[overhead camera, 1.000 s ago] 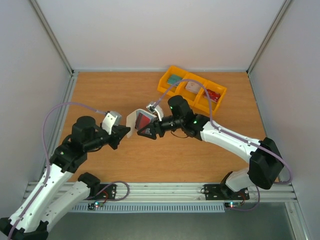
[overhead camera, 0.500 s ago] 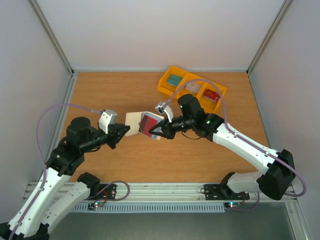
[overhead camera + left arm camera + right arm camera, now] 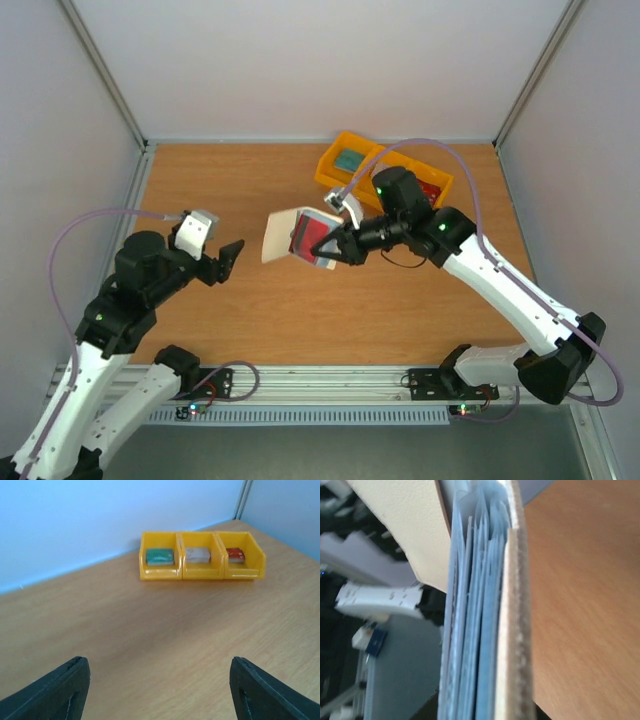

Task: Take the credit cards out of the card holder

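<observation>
Left gripper [image 3: 228, 258]: let go and spread wide. Its two dark fingers [image 3: 65, 687] sit at opposite bottom corners of the left wrist view with only bare table between them. It hangs over the left side of the table, clearly apart from the card holder.

Right gripper [image 3: 335, 246]: clamped onto the right-hand edge of the card holder, holding it up off the table around the middle.

Card holder [image 3: 280, 232]: folded open and tilted, with the cream flap sticking out to the left, toward the left gripper.

Red card [image 3: 308, 237]: tucked inside the open holder, just left of the right gripper's tips.

Right wrist view: the holder is seen edge-on and very close, cream outside with thin pale blue layers packed together. Single cards can't really be told apart there.

Tray [image 3: 200, 573]: yellow, three compartments, at the far right of the table behind the right arm.

Tray contents: green item [image 3: 160, 556] in the left compartment, grey item [image 3: 198, 555] in the middle one, red item [image 3: 235, 554] in the right one.

Table [image 3: 300, 310]: plain wood top.
</observation>
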Robot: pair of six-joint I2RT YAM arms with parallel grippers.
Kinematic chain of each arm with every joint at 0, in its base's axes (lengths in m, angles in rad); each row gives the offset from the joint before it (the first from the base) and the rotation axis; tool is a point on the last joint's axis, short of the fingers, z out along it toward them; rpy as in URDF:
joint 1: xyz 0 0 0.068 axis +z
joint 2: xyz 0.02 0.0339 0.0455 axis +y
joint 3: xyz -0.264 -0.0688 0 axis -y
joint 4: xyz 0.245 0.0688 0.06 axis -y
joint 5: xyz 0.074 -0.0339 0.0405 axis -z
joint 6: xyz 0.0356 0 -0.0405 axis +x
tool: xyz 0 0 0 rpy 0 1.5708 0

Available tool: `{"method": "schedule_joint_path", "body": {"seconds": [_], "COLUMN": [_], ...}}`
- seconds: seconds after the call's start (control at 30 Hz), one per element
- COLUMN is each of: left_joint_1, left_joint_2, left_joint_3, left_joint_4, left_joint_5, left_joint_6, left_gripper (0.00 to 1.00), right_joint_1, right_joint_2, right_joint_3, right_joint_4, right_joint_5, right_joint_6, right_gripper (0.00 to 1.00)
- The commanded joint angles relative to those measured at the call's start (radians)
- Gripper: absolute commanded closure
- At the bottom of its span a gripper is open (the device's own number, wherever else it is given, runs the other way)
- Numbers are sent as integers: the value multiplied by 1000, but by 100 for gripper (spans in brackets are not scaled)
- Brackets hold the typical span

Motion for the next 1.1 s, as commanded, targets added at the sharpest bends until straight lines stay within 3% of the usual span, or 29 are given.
{"method": "schedule_joint_path", "body": {"seconds": [0.0, 0.13, 0.23, 0.37, 0.57, 0.67, 0.87, 1.07], "left_joint_1": [4, 4, 18, 8, -139, -143, -54, -17], "left_joint_2": [-44, -68, -74, 52, 356, 486, 514, 463], "left_joint_3": [121, 201, 190, 205, 366, 423, 363, 288], "left_joint_4": [-73, -200, -215, -187, -110, -76, 160, 204], "left_joint_5": [49, 376, 572, 668, 708, 774, 860, 921], "left_joint_6": [195, 301, 311, 197, 74, -44, -274, -226], "left_gripper": [23, 29, 43, 58, 59, 59, 74, 78], "right_joint_1": [-14, -14, 10, 59, 85, 84, 63, 12], "right_joint_2": [69, 92, 103, 130, 124, 74, -11, 22], "right_joint_3": [179, 221, 245, 268, 267, 237, 193, 230], "right_joint_4": [-190, -230, -231, -232, -234, -246, -257, -290], "right_joint_5": [263, 398, 438, 469, 348, 271, 59, -124], "right_joint_6": [164, 228, 243, 236, 89, -20, -199, -307], "right_gripper": [99, 99, 99, 99, 99, 99, 99, 99]}}
